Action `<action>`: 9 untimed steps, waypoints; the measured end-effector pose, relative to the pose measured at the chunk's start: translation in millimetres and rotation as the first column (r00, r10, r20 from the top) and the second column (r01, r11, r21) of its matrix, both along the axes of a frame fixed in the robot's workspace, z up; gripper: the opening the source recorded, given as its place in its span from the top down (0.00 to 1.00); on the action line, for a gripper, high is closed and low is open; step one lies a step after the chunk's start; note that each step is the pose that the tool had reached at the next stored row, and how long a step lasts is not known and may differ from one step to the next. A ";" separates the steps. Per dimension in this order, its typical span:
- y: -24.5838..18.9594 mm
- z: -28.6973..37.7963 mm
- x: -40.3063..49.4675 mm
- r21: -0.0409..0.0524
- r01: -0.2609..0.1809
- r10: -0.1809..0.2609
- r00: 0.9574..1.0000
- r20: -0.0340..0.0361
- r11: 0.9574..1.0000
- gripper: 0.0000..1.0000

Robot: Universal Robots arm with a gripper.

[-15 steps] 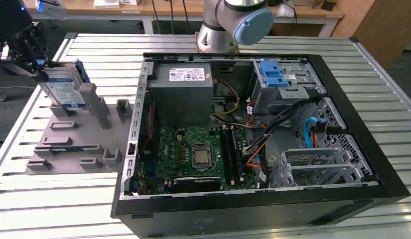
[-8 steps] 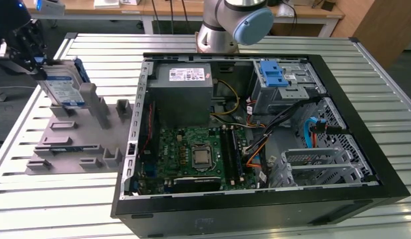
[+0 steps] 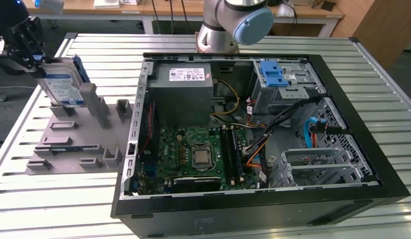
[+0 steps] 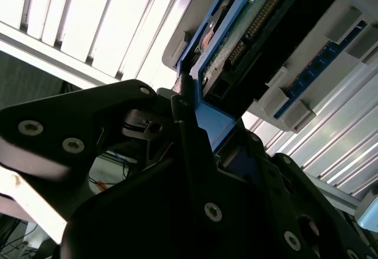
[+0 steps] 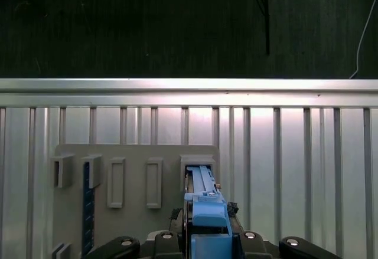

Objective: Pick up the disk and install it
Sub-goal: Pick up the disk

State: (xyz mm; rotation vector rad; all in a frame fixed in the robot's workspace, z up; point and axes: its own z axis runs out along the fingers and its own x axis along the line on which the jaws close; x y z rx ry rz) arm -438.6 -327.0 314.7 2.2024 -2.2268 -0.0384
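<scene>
One disk (image 3: 62, 85) is seen, stood on end in one grey slotted holder (image 3: 79, 149) on the metal slat table (image 3: 378, 64). It is at the exterior view's left, well apart from the one open computer case (image 3: 364, 149). The long axis is upright, leaned slightly. The labelled face is turned toward the exterior view's front. In the second wrist view the disk (image 4: 254, 29) is shown by its circuit-board side. In the first wrist view the disk (image 5: 208, 215) is seen edge-on from above, blue rail uppermost, at an end slot of the holder (image 5: 136, 153).

One gripper (image 3: 36, 60) is set on the disk's upper end. In the second wrist view the gripper (image 4: 215, 135) is seen with its black fingers (image 4: 188, 153) drawn in narrowly against the blue rail from both sides, so the disk is clamped. In the first wrist view the gripper (image 5: 208, 236) is cut off at the frame edge.

The disk's lower end is hidden by the slot walls, so seated or lifted cannot be told. One blue strip (image 5: 88, 206) is stood in another slot and cannot be identified. One arm (image 3: 235, 20) is cut off at the top of the exterior view.
</scene>
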 end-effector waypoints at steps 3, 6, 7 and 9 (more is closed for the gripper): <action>0.0 2.3 0.0 0.000 0.000 0.000 1.000 0.000 1.000 0.64; 0.0 4.8 0.0 0.000 0.000 0.000 1.000 0.000 1.000 0.64; 0.0 5.8 0.0 0.000 0.000 0.000 1.000 0.000 1.000 0.64; 0.0 7.7 0.0 0.000 0.000 0.000 1.000 0.000 1.000 0.64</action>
